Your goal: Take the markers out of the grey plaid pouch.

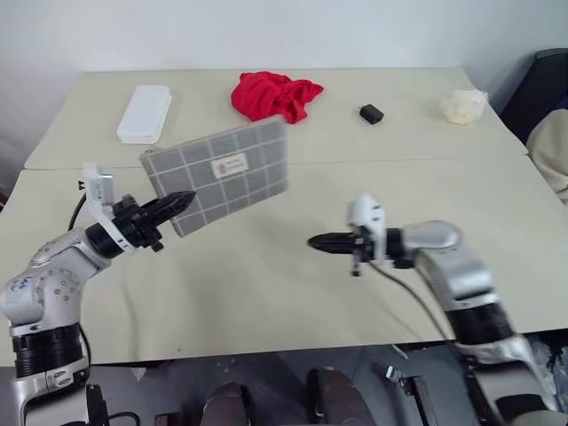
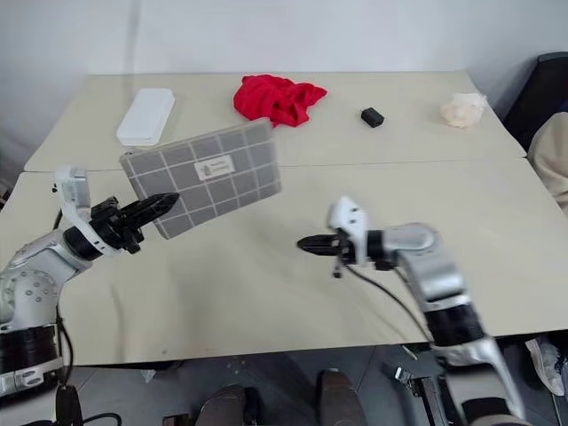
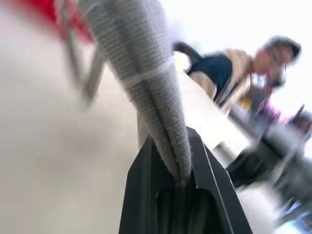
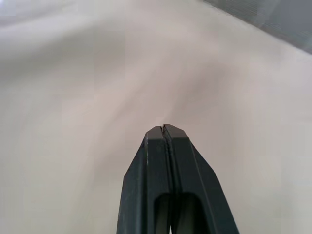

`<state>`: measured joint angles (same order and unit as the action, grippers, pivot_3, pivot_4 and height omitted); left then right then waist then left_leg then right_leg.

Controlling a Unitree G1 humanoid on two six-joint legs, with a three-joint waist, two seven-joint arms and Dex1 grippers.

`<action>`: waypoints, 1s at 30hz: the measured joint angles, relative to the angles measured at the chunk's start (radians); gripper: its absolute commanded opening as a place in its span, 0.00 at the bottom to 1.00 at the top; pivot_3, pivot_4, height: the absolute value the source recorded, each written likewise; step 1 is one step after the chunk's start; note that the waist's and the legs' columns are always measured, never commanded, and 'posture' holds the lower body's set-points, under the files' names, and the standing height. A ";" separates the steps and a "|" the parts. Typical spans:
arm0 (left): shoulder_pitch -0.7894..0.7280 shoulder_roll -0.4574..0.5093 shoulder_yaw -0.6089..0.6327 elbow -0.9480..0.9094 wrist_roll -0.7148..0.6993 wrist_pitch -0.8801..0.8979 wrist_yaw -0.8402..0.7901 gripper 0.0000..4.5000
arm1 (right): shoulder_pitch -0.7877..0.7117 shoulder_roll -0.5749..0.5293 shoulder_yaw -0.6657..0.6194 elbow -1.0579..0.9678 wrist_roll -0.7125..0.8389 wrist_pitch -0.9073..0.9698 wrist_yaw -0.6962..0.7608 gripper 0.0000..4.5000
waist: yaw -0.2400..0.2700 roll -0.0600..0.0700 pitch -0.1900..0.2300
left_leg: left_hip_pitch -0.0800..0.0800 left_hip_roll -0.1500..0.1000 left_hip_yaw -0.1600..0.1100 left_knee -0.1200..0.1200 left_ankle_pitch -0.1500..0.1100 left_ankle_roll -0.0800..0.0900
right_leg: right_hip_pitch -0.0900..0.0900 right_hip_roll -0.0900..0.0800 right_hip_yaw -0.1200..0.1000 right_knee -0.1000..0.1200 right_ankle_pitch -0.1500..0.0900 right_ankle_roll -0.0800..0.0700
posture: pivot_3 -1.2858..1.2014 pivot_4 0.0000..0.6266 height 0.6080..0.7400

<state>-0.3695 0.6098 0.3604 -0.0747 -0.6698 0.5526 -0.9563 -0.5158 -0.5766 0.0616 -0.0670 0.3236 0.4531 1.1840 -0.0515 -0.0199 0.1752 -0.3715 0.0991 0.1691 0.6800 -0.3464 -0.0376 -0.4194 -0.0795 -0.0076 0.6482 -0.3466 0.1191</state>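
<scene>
The beige tabletop [image 1: 266,293] has a seam across it and a white wall behind. The grey plaid pouch [image 1: 222,173] hangs above it, at about 10 o'clock. The left gripper [image 1: 182,202] pinches the pouch's left edge tight. The pouch looks light and stiff, so grab its edge. The right gripper [image 1: 312,240] is clenched on nothing, at 3 o'clock.
</scene>
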 measured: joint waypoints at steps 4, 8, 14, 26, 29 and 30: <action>0.013 -0.034 -0.154 0.034 0.222 -0.410 -0.086 0.00 | 0.052 -0.094 -0.105 -0.082 0.135 0.156 0.018 0.08 | 0.006 0.000 0.000 | 0.000 0.001 0.003 0.000 0.000 0.001 | 0.000 0.001 0.001 -0.002 0.000 0.001 | 0.52 0.24 1.00; -0.036 -0.092 -0.244 0.218 0.450 -0.941 -0.079 0.00 | 0.051 -0.190 -0.208 -0.132 0.339 0.426 0.002 0.35 | 0.018 0.001 0.002 | 0.000 0.001 0.003 0.002 -0.002 0.003 | 0.000 0.000 0.002 -0.003 0.001 0.002 | 0.52 0.24 1.00; -0.153 -0.103 -0.302 0.478 0.686 -1.395 0.064 0.00 | -0.119 -0.228 -0.268 -0.213 0.645 0.796 -0.104 0.79 | 0.024 0.001 0.002 | -0.001 0.001 0.004 0.003 -0.003 0.006 | -0.002 -0.001 0.004 -0.002 0.003 0.002 | 0.52 0.24 1.00; -0.267 -0.041 -0.388 0.646 1.071 -1.647 0.408 0.00 | -0.407 0.179 -0.258 -0.023 0.659 1.066 -0.625 0.99 | 0.020 0.001 0.002 | -0.008 0.002 0.011 0.004 -0.003 0.006 | -0.013 -0.001 0.001 0.008 0.003 0.002 | 0.52 0.24 1.00; -0.273 -0.023 -0.405 0.660 1.111 -1.646 0.465 0.00 | -0.431 0.235 -0.260 0.024 0.639 1.101 -0.688 0.99 | 0.021 0.001 0.002 | -0.009 0.002 0.011 0.005 -0.003 0.006 | -0.015 -0.001 0.000 0.009 0.003 0.002 | 0.52 0.24 1.00; -0.274 -0.015 -0.410 0.667 1.118 -1.644 0.476 0.00 | -0.436 0.249 -0.262 0.032 0.639 1.109 -0.698 0.99 | 0.020 0.001 0.002 | -0.011 0.002 0.011 0.005 -0.003 0.006 | -0.017 -0.001 0.000 0.010 0.003 0.002 | 0.52 0.24 1.00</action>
<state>-0.6433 0.5949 -0.0494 0.5922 0.4485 -1.0915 -0.4798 -0.9522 -0.3281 -0.2004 -0.0346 0.9627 1.5619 0.4860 -0.0313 -0.0192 0.1771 -0.3825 0.1012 0.1801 0.6850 -0.3491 -0.0317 -0.4361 -0.0806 -0.0075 0.6578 -0.3435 0.1214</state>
